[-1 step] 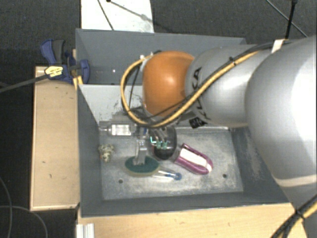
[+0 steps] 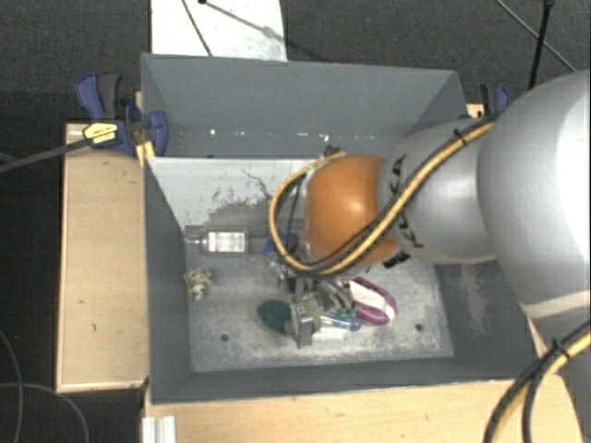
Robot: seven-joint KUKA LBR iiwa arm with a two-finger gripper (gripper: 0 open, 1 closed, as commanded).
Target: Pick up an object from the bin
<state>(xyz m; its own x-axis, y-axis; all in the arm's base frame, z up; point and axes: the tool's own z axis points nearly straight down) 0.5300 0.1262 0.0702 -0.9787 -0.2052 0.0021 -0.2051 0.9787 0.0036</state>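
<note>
My gripper (image 2: 306, 327) is low in the grey bin (image 2: 277, 100), at about 6 o'clock on the floor, with the orange cover (image 2: 342, 212) of my wrist above it. It sits in a small cluster. A dark teal rounded thing (image 2: 271, 316) lies just beside it at 9 o'clock, and a purple-and-white thing (image 2: 377, 303) lies near it at 2 o'clock. Whether the gripper is apart or together I cannot tell, since my own wrist hides too much, and I see nothing clearly clamped in it.

Well apart at 10 o'clock lies a small clear bottle (image 2: 222, 242), and at 9 o'clock a little pale lump (image 2: 198, 282).

I judge this to be the grasp step, down at the pile and not yet lifted. The next move calls for a firm close on one piece — probably the teal one — then a straight rise clear of its neighbours.
</note>
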